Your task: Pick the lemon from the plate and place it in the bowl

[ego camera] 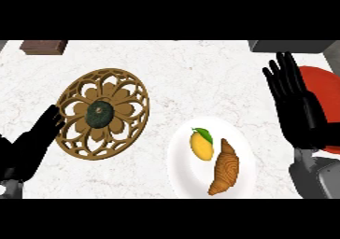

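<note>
Landmark: white plate [178, 154], lying on the pale marbled tabletop [200, 74].
Lemon: yellow lemon [201, 145] with a green leaf, resting on the plate's upper left part, untouched by either hand.
Croissant: brown croissant [224, 168], on the plate just right of the lemon and running down toward the plate's lower rim.
Bowl: red bowl [324, 88], up and to the right of the plate, at the view's right edge and partly hidden behind the right hand.
Right hand: right hand [293, 105], up and right of the plate, fingers straight and pointing away, spread a little, holding nothing.
Left hand: left hand [28, 149], well to the left of the plate, fingers extended and relaxed, holding nothing; its fingertips lie at the trivet's left rim.
Trivet: brown openwork trivet [103, 113] with a dark round thing [100, 113] at its centre, up and left of the plate.
Block: dark brown block [44, 46], far up and left of the plate, at the tabletop's back edge.
</note>
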Action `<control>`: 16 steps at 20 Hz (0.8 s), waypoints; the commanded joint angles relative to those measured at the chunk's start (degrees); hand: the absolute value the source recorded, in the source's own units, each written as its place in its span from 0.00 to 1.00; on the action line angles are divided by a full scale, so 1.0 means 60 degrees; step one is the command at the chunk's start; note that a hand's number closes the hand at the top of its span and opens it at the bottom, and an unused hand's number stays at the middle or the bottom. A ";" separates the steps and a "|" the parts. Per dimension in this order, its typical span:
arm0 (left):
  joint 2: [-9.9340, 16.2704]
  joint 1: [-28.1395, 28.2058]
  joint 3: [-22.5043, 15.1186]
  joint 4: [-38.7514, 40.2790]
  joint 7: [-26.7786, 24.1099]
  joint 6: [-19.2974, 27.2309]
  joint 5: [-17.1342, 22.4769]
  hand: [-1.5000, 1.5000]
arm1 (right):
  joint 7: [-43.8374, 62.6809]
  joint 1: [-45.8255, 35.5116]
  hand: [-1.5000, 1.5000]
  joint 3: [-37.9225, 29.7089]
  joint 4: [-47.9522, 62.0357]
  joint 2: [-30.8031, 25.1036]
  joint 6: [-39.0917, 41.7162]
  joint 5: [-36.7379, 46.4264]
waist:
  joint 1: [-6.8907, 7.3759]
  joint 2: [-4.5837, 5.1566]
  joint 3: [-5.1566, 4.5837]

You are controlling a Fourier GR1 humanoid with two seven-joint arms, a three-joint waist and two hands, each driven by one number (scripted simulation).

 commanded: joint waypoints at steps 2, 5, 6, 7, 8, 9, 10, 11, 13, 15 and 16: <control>-0.0588 -0.0408 -0.0391 -0.0238 -0.0360 0.0438 -0.0562 0.50 | -0.0171 0.0329 1.00 0.1276 -0.0027 0.0116 0.1429 0.0086 | -0.0058 -0.0351 0.0238; -0.0921 -0.1317 -0.0759 -0.0730 -0.0961 0.1085 -0.1407 0.50 | -0.0816 0.0374 1.00 0.2880 0.0466 0.0096 0.3296 0.0317 | 0.0068 -0.0278 0.0270; -0.0799 -0.1784 -0.0675 -0.0944 -0.0941 0.1059 -0.1427 0.50 | -0.0536 0.0095 1.00 0.3520 0.0339 0.0035 0.3822 0.0404 | 0.0161 -0.0294 0.0268; -0.0761 -0.1128 -0.0659 -0.0677 -0.0730 0.0774 -0.1069 0.50 | -0.1117 -0.0632 1.00 0.2297 0.0193 -0.2044 0.1975 0.3579 | -0.0324 -0.0750 0.0062; -0.1150 -0.1379 -0.0890 -0.0885 -0.0960 0.1267 -0.1490 0.50 | -0.1855 0.1031 1.00 0.2393 0.0759 -0.0173 0.0294 0.3304 | -0.0414 -0.0410 0.0246; -0.1314 -0.1233 -0.1055 -0.0886 -0.1238 0.1334 -0.1696 0.50 | -0.2816 0.1754 0.00 0.2239 0.0894 0.0876 0.0115 0.2445 | -0.0293 -0.0356 0.0264; -0.1627 -0.1346 -0.1309 -0.0864 -0.1070 0.1735 -0.1940 0.50 | -0.3334 0.2034 0.00 0.2132 0.1004 0.1529 0.0237 0.1691 | -0.0319 -0.0324 0.0286; -0.1640 -0.1249 -0.1301 -0.0833 -0.1266 0.1608 -0.1903 0.50 | -0.4000 0.2601 0.00 0.2161 0.0885 0.1749 0.0851 0.0994 | -0.0325 -0.0326 0.0288; -0.1904 -0.1289 -0.1602 -0.0759 -0.1356 0.1727 -0.2155 0.50 | -0.5458 0.2993 0.00 0.2208 0.1414 0.2073 0.1538 0.0755 | -0.0194 -0.0321 0.0278; -0.1961 -0.1657 -0.1487 -0.0522 -0.1086 0.1795 -0.2223 0.50 | -0.6534 0.3560 0.00 0.2162 0.1234 0.1791 0.2042 0.0906 | -0.0179 -0.0352 0.0252; -0.1795 -0.1409 -0.1329 -0.0630 -0.1343 0.1548 -0.2141 0.50 | -0.6876 0.3590 0.00 0.1631 0.1255 0.1459 0.2294 0.0725 | -0.0129 -0.0357 0.0246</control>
